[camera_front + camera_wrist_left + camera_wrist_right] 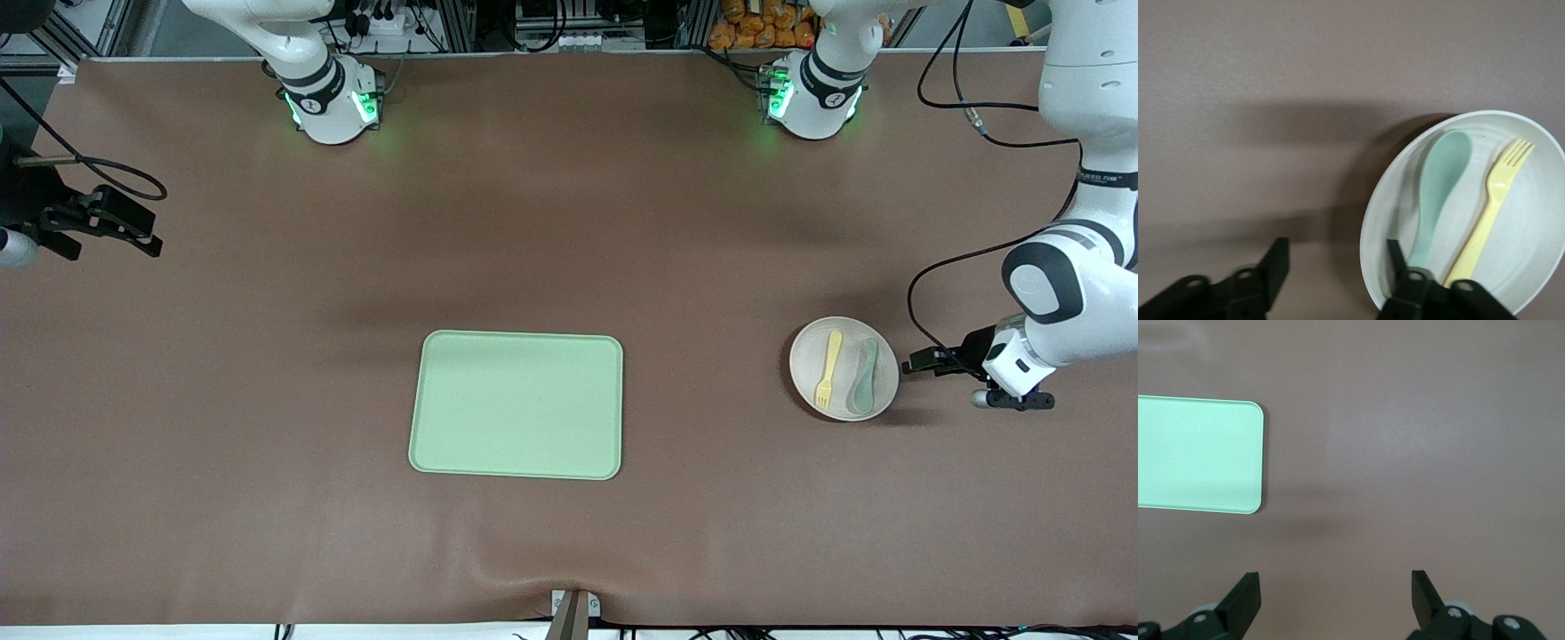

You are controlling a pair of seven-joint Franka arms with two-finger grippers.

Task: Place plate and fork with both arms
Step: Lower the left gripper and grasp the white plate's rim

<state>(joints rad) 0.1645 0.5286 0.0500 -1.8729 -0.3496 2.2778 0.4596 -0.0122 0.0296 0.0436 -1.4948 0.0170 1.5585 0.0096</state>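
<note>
White left end effector (pixel 916 366) open, beside plate (pixel 805 360)

A: Is there any writing to read here?

B: Barely. A black band on the left arm (pixel 1105 178) carries small white lettering, too small to make out.

A: Anything on the plate, fork, tray or bench?

B: No text, numbers or labels there.
</note>
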